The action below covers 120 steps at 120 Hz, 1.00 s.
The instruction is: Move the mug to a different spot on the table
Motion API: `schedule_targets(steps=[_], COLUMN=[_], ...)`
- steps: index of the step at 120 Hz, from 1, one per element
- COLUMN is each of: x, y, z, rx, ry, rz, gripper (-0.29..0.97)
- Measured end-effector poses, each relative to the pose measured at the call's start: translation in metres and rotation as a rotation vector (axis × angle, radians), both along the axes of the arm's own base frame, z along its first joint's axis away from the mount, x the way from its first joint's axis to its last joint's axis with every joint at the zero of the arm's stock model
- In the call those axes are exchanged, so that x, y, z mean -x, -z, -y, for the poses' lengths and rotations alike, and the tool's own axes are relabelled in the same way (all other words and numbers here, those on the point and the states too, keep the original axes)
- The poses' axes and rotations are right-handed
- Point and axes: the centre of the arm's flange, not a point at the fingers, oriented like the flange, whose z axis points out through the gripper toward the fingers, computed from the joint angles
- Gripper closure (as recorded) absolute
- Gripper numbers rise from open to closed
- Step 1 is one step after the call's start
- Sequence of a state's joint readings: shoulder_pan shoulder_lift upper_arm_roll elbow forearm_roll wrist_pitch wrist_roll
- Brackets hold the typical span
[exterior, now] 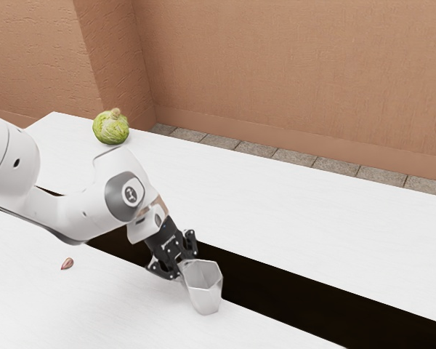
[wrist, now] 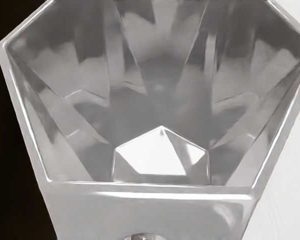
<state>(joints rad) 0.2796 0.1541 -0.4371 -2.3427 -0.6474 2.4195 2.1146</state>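
The light is bright, soft and even, and seems to fall from above the mug (exterior: pixel 203 285). Around the mug the white table (exterior: pixel 312 211) looks nearly washed out, while the gap (exterior: pixel 276 280) just behind it is almost black. Left of the mug, the underside of the arm (exterior: pixel 65 218) is shaded grey. In the wrist view the floor of the mug (wrist: pixel 155 125) glares white, a bright streak runs along its near rim, and its facets carry soft grey reflections.

Faceted silvery mug (wrist: pixel 160 160) viewed straight down its open mouth, angular rim, pale flat bottom; white table (wrist: pixel 296 200) beside one wall, dark gap (wrist: pixel 0 150) beside the opposite.
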Motion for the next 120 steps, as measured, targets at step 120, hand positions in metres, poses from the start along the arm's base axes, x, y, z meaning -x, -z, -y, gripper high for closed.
schedule_targets(steps=[120], x=[0.013], y=[-0.085], z=[-0.129], rx=[-0.040], ry=[-0.782], rz=[0.008], gripper=[0.65])
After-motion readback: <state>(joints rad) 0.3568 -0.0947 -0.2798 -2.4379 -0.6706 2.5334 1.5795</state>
